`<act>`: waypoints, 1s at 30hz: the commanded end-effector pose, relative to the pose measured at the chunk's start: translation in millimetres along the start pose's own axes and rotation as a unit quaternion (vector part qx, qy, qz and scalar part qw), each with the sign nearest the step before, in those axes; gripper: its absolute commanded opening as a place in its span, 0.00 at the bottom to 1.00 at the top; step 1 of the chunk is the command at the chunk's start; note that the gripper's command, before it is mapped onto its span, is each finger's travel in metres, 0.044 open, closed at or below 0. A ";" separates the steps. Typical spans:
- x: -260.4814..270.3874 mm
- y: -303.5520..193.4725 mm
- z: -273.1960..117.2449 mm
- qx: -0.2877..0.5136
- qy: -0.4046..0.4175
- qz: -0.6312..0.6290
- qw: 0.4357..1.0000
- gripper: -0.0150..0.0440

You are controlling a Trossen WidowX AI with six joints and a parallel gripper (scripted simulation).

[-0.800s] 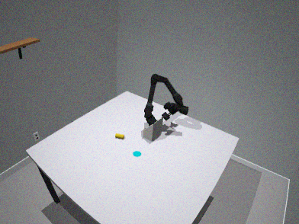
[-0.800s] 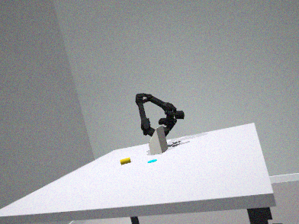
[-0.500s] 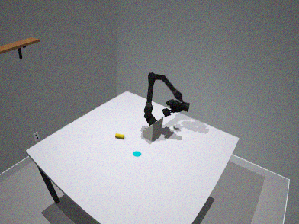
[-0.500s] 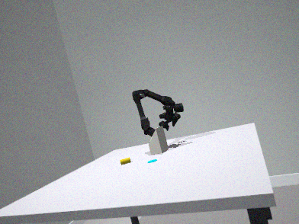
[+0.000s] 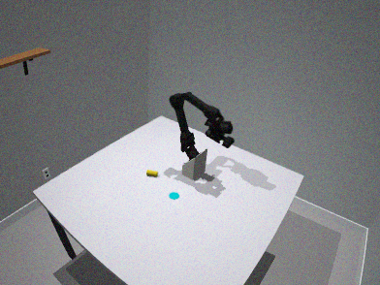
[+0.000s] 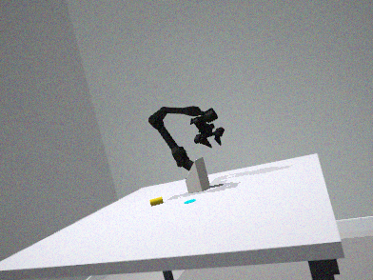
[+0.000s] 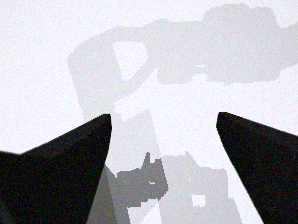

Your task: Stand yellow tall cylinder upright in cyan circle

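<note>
Black six-joint arm (image 5: 186, 121) rising steeply from its base behind a grey wedge-shaped block (image 5: 196, 166), bending at a high elbow, then reaching forward and downward to the right. Black parallel-jaw gripper (image 5: 226, 141) held in the air well above the white square worktop (image 5: 121, 228), pointing down, nothing in contact with it. In the exterior view, gripper (image 6: 210, 139) hanging to the right of and above the grey block (image 6: 198, 176), its two fingers visibly apart. In the wrist view, both dark fingers set widely apart at the lower corners, only bare white worktop (image 7: 45, 60) and the arm's grey shadow between them; gripper partly spread and holding nothing. Small yellow cylinder (image 5: 152, 173) lying on its side on the worktop, left of the grey block and well apart from the gripper. Flat cyan circle (image 5: 174, 196) marked on the worktop near the cylinder, in front of the block, nothing standing in it. From the exterior view, same yellow cylinder (image 6: 156, 201) lying just left of the cyan circle (image 6: 189, 201), not touching it.
</note>
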State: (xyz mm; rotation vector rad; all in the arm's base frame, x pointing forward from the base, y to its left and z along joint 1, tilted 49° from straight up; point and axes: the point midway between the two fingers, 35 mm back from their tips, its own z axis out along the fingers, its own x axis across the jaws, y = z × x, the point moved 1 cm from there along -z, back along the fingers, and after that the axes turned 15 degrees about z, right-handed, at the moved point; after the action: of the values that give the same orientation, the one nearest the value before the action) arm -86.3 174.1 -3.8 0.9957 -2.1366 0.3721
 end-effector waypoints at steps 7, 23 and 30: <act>-43.3 -77.2 -80.5 -0.053 -0.136 0.404 0.903 0.78; 1.7 -281.1 -149.7 -0.166 -0.230 0.922 0.263 0.78; 76.4 -354.4 -143.6 -0.175 -0.229 0.949 -0.126 0.78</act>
State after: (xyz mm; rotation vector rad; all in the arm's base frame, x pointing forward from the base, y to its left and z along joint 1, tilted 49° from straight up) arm 217.0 3.3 116.1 2.2471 1.2875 -0.3295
